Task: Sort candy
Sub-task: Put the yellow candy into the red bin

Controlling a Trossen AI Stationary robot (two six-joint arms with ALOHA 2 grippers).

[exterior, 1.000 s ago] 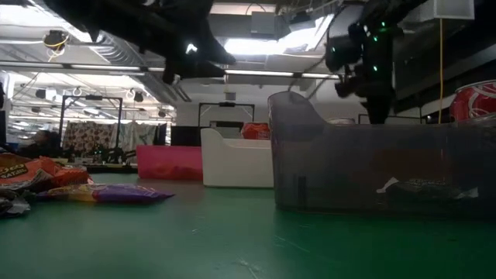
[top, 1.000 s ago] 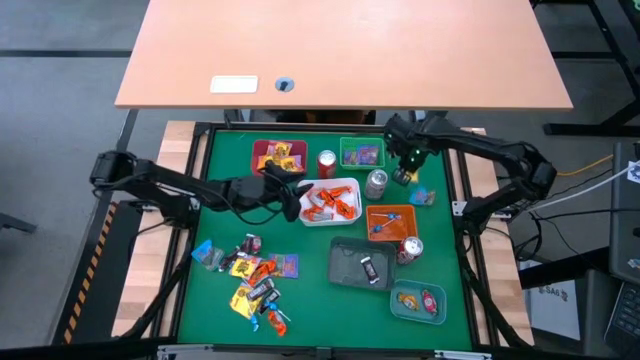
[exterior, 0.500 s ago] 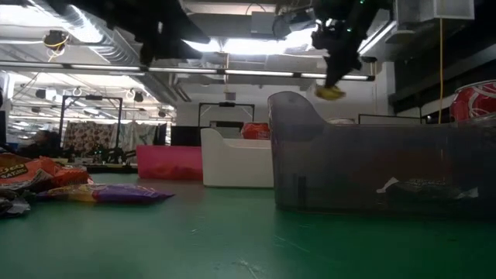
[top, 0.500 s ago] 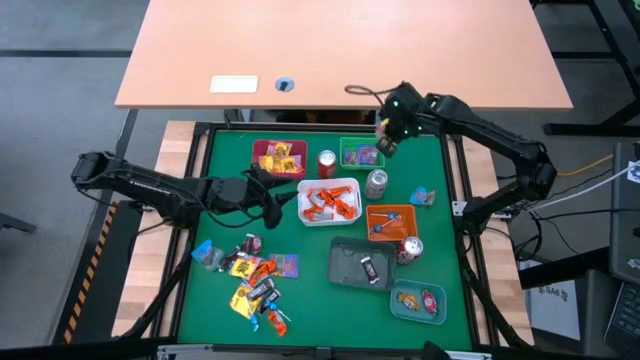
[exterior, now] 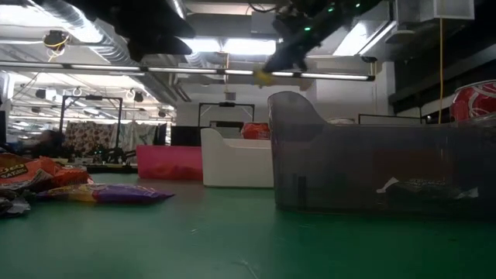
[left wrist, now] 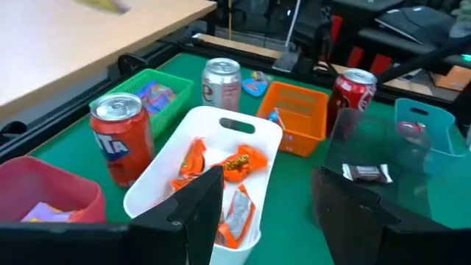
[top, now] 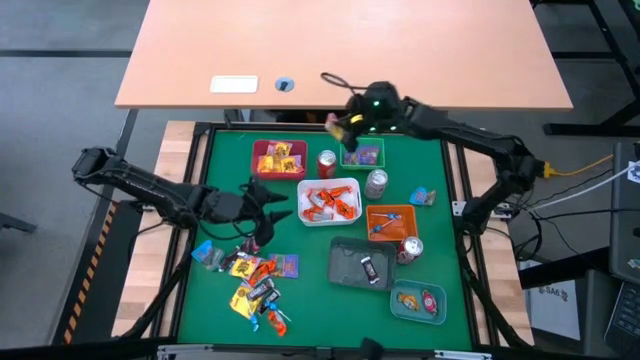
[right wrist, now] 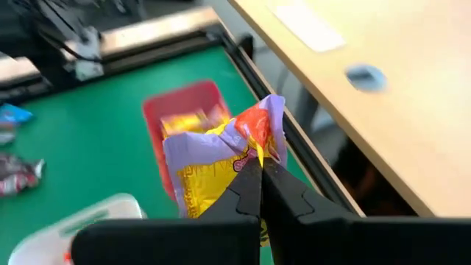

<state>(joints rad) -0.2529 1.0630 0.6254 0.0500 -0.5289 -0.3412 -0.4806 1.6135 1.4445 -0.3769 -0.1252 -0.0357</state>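
Observation:
My right gripper hangs high over the table's far edge, between the red tray and the green tray. It is shut on a candy in a purple, yellow and orange wrapper, which shows as a yellow speck in the low view. My left gripper is open and holds nothing. It stands left of the white tray, which holds orange candy. Loose candy lies in a heap on the green mat at the near left. My right gripper pinches the candy wrapper between its two fingers at one edge; the fingers themselves cover the exact spot. The fingers slant downward, pointing toward the table's left. The candy is lifted clear, high above the table, and stands crumpled beyond the fingertips.
A red can, a silver can and a second red can stand among the trays. Orange, grey and teal trays sit on the right. A blue candy lies by the right edge.
My right gripper, still shut, has risen from beside the silver can and swung toward the far left with the candy, tipping from steeply down to a shallower slant. My left gripper, still open, has drawn back from the white tray toward the table's left and near side.

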